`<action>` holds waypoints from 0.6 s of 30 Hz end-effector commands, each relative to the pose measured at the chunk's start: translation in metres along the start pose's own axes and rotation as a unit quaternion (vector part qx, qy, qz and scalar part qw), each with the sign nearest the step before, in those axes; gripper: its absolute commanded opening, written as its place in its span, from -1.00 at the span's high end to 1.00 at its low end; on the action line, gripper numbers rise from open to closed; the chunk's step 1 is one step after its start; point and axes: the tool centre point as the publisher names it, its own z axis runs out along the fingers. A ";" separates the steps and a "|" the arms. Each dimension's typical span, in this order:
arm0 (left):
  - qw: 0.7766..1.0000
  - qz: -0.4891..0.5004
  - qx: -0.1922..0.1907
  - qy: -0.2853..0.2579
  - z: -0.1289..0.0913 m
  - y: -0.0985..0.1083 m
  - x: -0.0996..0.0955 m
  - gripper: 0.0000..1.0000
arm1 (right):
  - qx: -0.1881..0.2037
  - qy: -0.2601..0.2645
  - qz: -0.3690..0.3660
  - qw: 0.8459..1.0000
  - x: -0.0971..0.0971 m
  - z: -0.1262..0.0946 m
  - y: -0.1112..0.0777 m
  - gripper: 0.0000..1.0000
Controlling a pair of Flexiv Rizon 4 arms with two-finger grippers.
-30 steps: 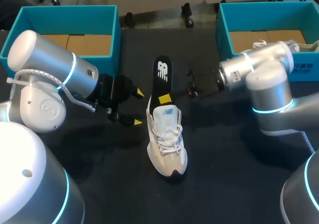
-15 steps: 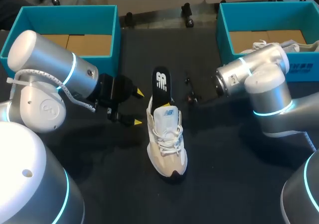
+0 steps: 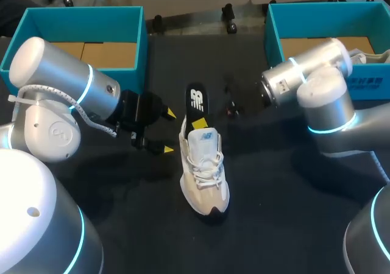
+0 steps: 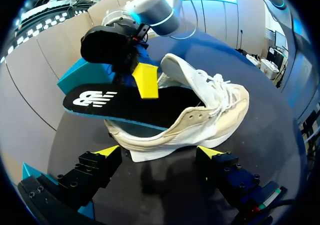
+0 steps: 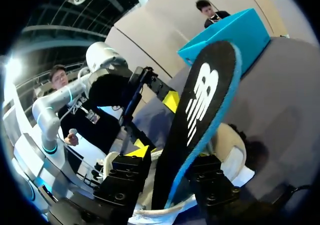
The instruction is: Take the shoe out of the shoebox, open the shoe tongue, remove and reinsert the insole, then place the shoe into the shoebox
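On the surface [image 3: 274, 225] my right end effector [image 3: 199, 123] grasps the insole [image 3: 197, 100] half inside the sneaker [image 3: 204, 170], left end effector [image 3: 169, 131] released; I judge this insole step next needs a straight slide.

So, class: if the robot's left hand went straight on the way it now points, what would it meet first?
Most likely the white shoe, on its side near the heel, just ahead of the open left hand and below the insole sticking out. Nothing shows between them.
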 end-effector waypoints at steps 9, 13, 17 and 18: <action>1.000 0.000 -0.001 -0.001 0.000 0.000 0.001 -1.00 | 0.032 0.014 0.018 0.999 -0.008 0.006 0.000 1.00; 1.000 0.000 -0.001 -0.001 0.000 0.000 0.001 -1.00 | 0.038 0.017 0.027 0.999 -0.002 0.007 -0.009 1.00; 1.000 0.000 -0.001 -0.001 0.000 0.000 0.001 -1.00 | 0.038 0.018 0.041 0.998 0.003 0.009 -0.020 1.00; 1.000 0.000 -0.001 -0.001 0.000 0.000 0.001 -1.00 | 0.038 0.019 0.043 0.998 0.004 0.010 -0.023 1.00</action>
